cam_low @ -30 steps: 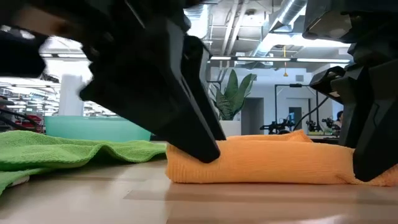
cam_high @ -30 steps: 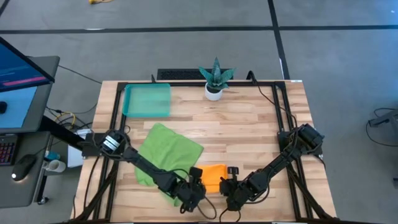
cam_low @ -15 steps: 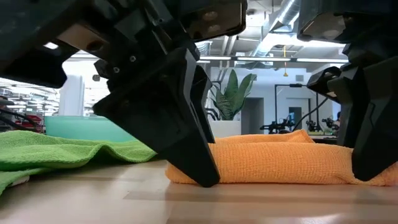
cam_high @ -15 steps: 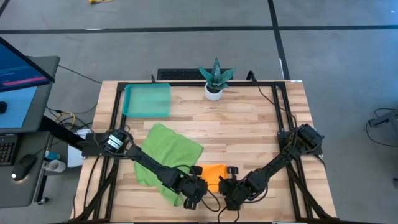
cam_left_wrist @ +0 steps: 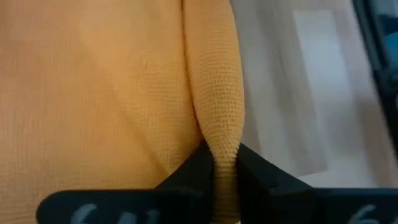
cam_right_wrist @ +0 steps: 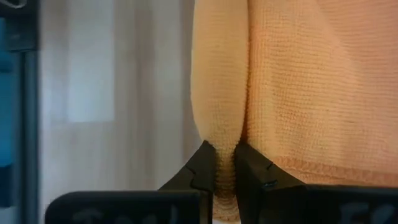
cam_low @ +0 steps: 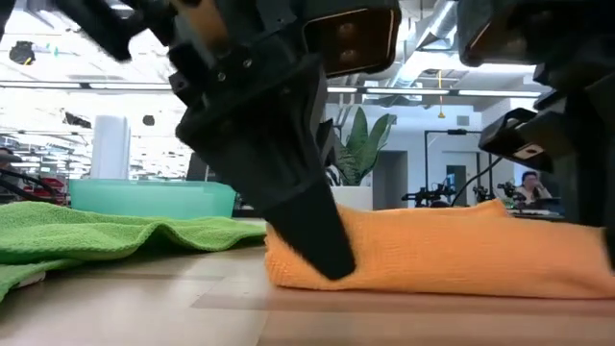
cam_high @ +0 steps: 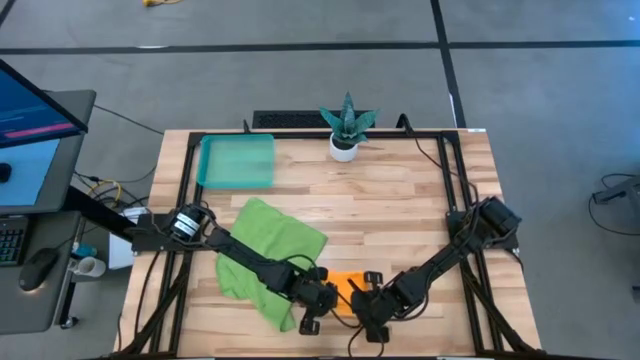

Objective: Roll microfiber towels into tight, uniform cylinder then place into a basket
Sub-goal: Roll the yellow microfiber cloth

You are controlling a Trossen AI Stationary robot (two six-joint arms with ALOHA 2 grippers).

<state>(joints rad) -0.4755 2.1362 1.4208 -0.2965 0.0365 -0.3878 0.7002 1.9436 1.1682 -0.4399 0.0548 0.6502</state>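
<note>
The orange towel, folded into a thick band, lies on the table near the front edge. My left gripper is shut on the band's left end, and my right gripper is shut on its right end. Both slant down from above. The lime green towel lies spread and rumpled to the left, flat on the wood. The teal basket stands at the far left of the table. My left gripper pinches a rounded fold of the orange towel between its two fingers, at the band's left end. The fingers slant down from above. The towel's underside rests on the table. My right gripper pinches a rounded fold of the orange towel between its two fingers, at the band's right end. It comes down from above at a slant. The towel lies on the table below it.
A small white pot with a spiky green plant stands at the far edge, mid-table. Black frame rails run along the table's sides. Bare wood lies between the towels and the plant. A monitor and desk stand off the table's left.
My left gripper has rolled about its wrist and shut on the orange fold. The orange towel shows smaller from above, and its band looks thicker in the low view. My right gripper has kept its hold.
</note>
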